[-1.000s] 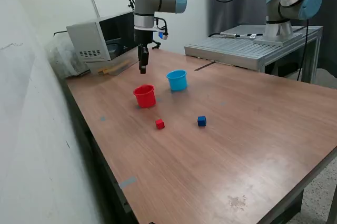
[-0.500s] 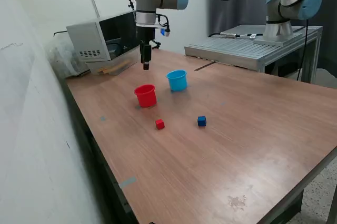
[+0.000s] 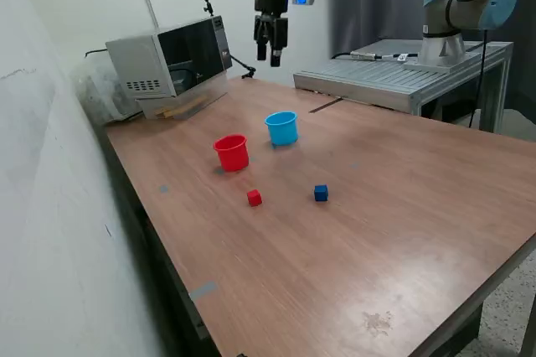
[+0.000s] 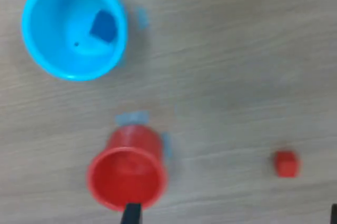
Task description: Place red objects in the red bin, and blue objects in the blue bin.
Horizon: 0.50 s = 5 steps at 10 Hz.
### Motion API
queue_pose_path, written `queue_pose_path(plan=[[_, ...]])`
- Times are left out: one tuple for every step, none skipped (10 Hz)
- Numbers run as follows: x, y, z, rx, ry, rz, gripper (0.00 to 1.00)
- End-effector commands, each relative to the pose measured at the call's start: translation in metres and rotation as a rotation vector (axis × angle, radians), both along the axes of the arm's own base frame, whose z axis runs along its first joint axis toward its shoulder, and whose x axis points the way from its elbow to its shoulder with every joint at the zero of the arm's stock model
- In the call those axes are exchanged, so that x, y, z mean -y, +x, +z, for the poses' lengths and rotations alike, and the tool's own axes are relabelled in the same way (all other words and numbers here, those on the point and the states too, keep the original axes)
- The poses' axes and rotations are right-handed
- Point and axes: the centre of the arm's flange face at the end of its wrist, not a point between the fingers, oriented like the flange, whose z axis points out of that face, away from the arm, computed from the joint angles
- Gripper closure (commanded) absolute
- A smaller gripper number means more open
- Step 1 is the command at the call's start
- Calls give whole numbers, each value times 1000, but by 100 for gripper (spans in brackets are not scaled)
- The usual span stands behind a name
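Observation:
My gripper [image 3: 268,59] hangs high over the table's far side, well above the light blue bin [image 3: 282,127], open and empty. The red bin [image 3: 230,153] stands at that bin's left in the exterior view. One red cube [image 3: 255,198] and one dark blue cube [image 3: 321,194] lie on the table nearer the front, apart from both bins. In the wrist view a blue cube [image 4: 103,26] lies inside the blue bin [image 4: 47,50]. The red bin [image 4: 131,140] is blurred but plainly empty. The loose red cube [image 4: 286,163] shows too, and the gripper [image 4: 233,220] fingertips are just in frame.
A microwave [image 3: 167,64] stands at the table's back on the exterior view's left. A second arm [image 3: 465,5] is mounted on a metal stand [image 3: 394,72] behind the table. A wall runs along the left side.
The gripper has risen from just above the red bin and swung toward the exterior view's right and back. Its fingers now show spread apart. The bins and cubes have not moved.

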Motion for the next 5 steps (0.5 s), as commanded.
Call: queue_pose_path(plan=[[63,24,24,-8,-3,93,0],[80,21,27,-19,-4,120,0],[90,11,25,-28,-23,132,0],[98,-6,24,-41,-28,143,0],[99,-27,17,-47,-31,131,0]])
